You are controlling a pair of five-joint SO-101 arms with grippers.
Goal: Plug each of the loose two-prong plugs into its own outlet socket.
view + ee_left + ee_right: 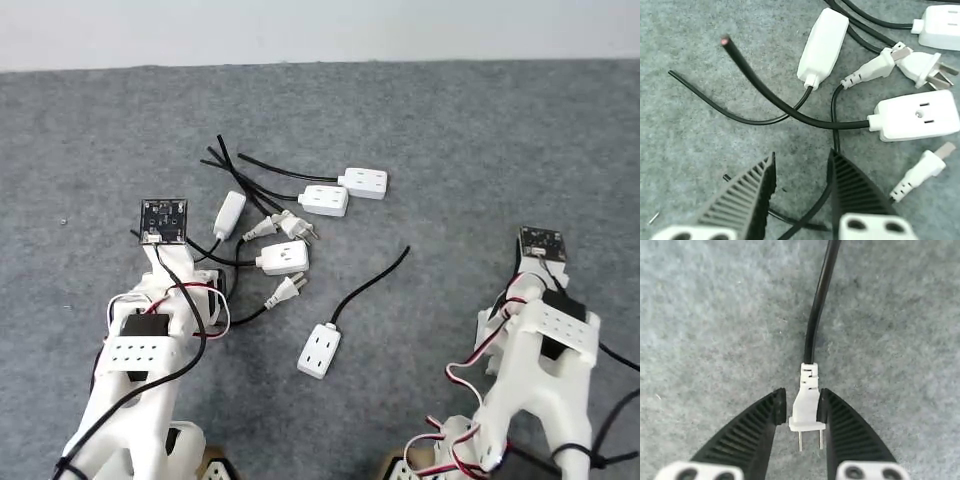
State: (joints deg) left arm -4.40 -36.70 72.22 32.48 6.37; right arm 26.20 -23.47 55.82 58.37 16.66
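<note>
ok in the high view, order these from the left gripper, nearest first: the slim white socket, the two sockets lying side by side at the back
1. slim white socket, just ahead of the left gripper
2. left back socket, mid-table
3. right back socket, just beyond it

1 socket [319, 351] lies between the arms, nearer them than the plug-and-socket cluster [283, 222].
</note>
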